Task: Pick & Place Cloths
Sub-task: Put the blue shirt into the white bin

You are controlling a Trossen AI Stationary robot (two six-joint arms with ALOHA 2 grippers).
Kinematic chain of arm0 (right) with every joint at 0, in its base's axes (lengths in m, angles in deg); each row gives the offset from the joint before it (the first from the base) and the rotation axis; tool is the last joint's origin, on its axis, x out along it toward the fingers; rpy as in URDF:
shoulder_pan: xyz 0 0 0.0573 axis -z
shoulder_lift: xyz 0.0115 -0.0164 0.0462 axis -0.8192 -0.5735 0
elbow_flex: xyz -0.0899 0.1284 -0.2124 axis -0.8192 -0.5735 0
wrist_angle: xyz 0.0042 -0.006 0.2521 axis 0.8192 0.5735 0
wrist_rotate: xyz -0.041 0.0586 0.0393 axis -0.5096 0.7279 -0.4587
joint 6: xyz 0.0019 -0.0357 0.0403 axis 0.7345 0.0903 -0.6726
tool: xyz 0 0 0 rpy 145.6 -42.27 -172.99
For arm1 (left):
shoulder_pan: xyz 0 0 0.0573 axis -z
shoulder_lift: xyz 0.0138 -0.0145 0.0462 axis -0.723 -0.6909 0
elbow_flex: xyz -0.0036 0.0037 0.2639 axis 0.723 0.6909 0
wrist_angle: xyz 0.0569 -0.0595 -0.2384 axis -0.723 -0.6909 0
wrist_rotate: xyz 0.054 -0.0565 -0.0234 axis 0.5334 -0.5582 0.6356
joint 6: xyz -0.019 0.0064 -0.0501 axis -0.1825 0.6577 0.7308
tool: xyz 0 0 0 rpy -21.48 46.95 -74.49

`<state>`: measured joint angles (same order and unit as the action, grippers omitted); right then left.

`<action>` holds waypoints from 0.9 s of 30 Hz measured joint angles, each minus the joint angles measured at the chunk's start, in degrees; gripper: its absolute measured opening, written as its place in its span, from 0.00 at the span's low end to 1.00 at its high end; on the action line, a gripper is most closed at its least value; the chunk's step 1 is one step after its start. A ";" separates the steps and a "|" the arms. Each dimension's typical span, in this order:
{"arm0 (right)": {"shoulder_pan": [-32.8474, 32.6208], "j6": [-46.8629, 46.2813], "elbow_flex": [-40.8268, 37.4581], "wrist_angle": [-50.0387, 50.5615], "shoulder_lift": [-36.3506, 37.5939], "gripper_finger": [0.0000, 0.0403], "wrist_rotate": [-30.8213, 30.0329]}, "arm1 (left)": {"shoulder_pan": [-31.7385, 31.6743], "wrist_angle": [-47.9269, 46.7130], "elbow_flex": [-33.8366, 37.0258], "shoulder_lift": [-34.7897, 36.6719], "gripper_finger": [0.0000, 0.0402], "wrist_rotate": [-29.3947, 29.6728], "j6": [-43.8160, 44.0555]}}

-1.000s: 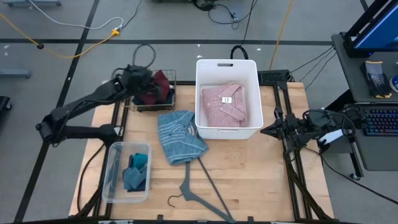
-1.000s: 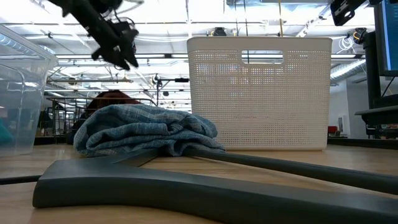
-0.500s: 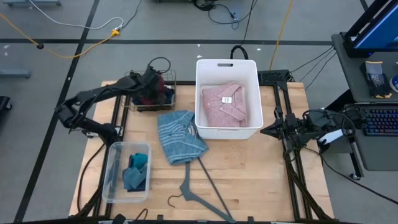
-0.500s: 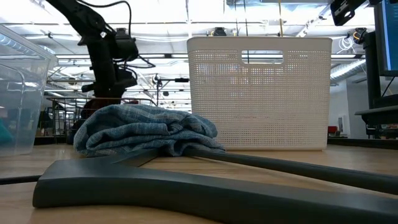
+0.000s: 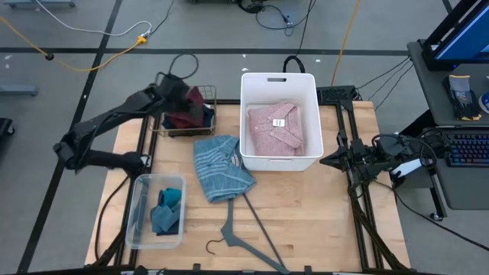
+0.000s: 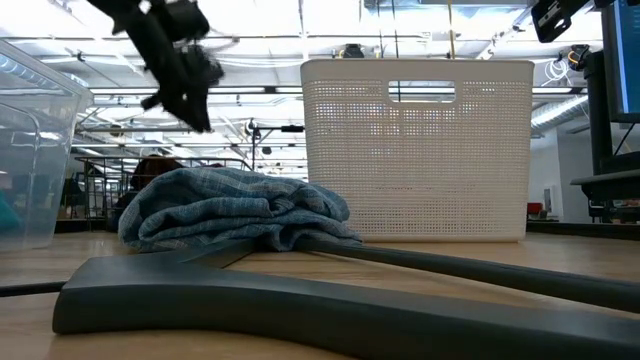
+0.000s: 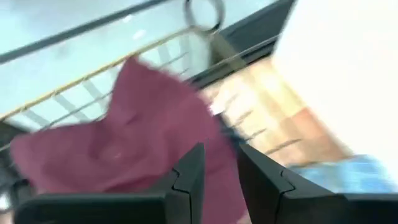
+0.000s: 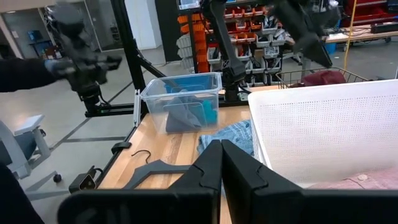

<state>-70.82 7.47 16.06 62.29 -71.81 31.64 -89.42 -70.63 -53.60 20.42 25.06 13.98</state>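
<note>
A maroon garment lies heaped in a wire basket at the table's far left, with a dark piece beside it. My left gripper hovers over that heap, raised clear, its fingers a little apart. A pink collared shirt lies folded in the white basket. The light-blue striped shirt rests crumpled on the table. Teal and blue pieces sit in a clear bin. My right gripper waits shut at the table's right side.
A grey clothes hanger lies on the near part of the table, its arm running up to the striped shirt. The white basket stands tall between the two arms. Bare wood shows at the near right.
My left gripper moved toward the table's right and dipped down onto the maroon heap in the wire basket, then rose again and drew back a little toward the left. No cloth came up with it. The right arm kept still.
</note>
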 joint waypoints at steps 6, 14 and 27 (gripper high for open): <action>0.00 0.00 0.00 0.02 0.00 0.00 0.00 | 6.44 0.69 -1.60 6.83 0.23 -7.12 2.72; 0.00 0.00 0.00 0.00 0.02 0.00 0.00 | 25.89 0.64 -1.60 10.10 0.23 -5.97 3.43; 0.00 0.42 0.00 0.02 0.00 0.00 0.15 | 50.41 -0.05 -1.60 2.43 0.23 9.25 10.60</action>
<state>-70.82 7.88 16.06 62.31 -71.81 31.79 -39.01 -70.68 -55.20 22.85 34.32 24.59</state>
